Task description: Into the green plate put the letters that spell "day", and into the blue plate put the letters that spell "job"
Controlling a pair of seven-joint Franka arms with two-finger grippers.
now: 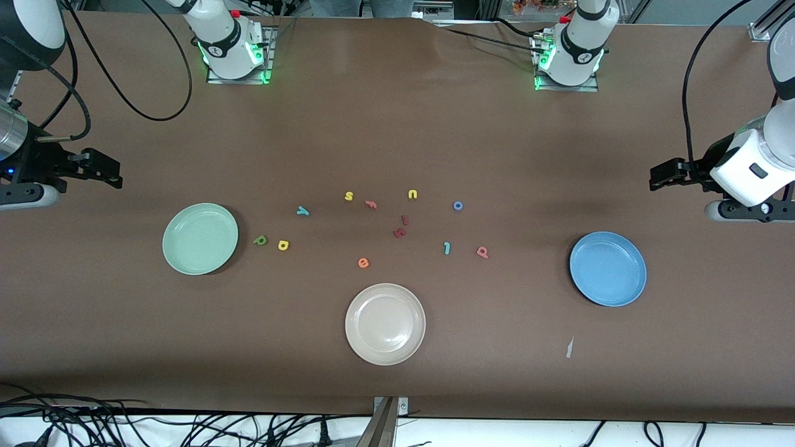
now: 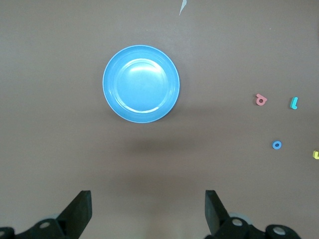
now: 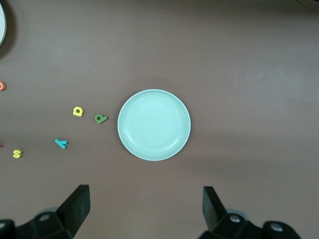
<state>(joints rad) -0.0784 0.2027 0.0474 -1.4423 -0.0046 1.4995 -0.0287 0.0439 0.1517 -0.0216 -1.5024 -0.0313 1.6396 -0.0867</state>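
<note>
Brown tabletop carries everything, nothing sorted yet. Three plates: green plate toward the right arm's end, blue plate toward the left arm's end, beige plate between them and nearest the front camera, all bare.

Right gripper hangs over open table beside the green plate, jaws apart, nothing held. Left gripper hangs over open table beside the blue plate, jaws apart, empty.

Letters lie scattered between the two coloured plates. Day set: dark green d just beside the green plate's rim, yellow a next to it, teal y a bit farther from the front camera. Job set: pinkish b and teal j side by side, blue o farther back.

You'd likely start with the d: shortest carry. Come straight down, jaws astride the flat foam, pinch low, since thin foam slips. Watch the plate rim beside the d; approach from the open side.

Skip the decoys: yellow s, yellow u, orange e, dark red letters.

Room is generous around both plates. Each arm has its own half, so crossing isn't needed.
</note>
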